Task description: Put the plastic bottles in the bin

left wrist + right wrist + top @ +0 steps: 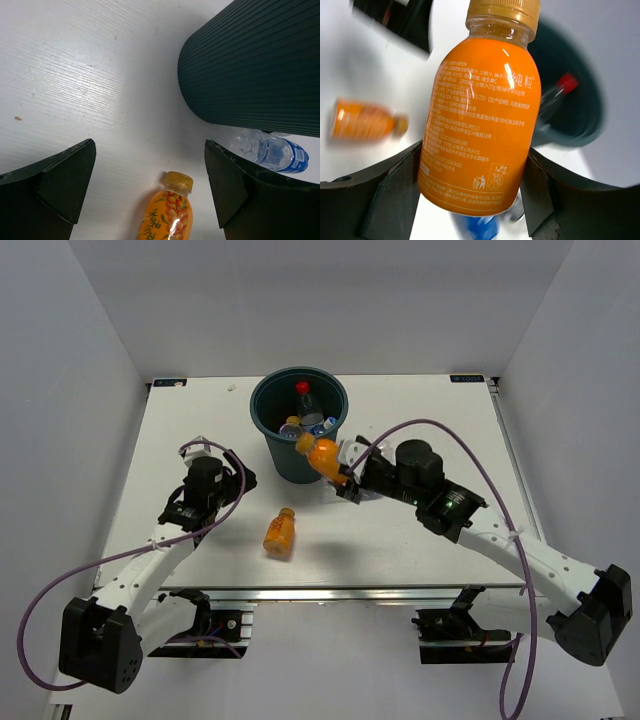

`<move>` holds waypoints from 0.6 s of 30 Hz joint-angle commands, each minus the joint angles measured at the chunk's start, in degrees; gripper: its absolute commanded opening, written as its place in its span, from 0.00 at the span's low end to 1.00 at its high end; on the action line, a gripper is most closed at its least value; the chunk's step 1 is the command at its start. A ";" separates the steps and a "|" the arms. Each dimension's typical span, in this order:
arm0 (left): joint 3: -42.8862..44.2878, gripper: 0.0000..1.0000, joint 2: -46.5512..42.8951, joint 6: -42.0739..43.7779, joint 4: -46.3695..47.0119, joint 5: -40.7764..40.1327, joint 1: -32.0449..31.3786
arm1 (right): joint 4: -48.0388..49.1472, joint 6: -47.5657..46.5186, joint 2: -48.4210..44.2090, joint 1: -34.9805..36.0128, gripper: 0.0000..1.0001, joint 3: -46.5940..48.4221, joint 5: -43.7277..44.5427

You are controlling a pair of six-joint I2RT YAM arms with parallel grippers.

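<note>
Dark teal-green round plastic bin (pixel 288 462), bottles (pixel 310 423) inside. Right gripper (pixel 342 474) clamped on an orange plastic bottle with orange cap (pixel 322 453), tilted at the bin's near rim, seemingly not fully over the opening. Left gripper (pixel 149 160) spread wide, empty, near a second orange bottle (pixel 280 533) lying on the white table (pixel 400 550). Risk: early release bounces the held bottle off the rim.

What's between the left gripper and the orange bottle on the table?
Only bare table separates the left gripper and the lying orange bottle, in the top view.
</note>
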 commanded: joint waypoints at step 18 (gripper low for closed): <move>-10.60 0.98 -0.67 -1.52 10.19 23.74 -0.23 | 7.83 10.65 31.65 -0.50 0.89 36.61 23.09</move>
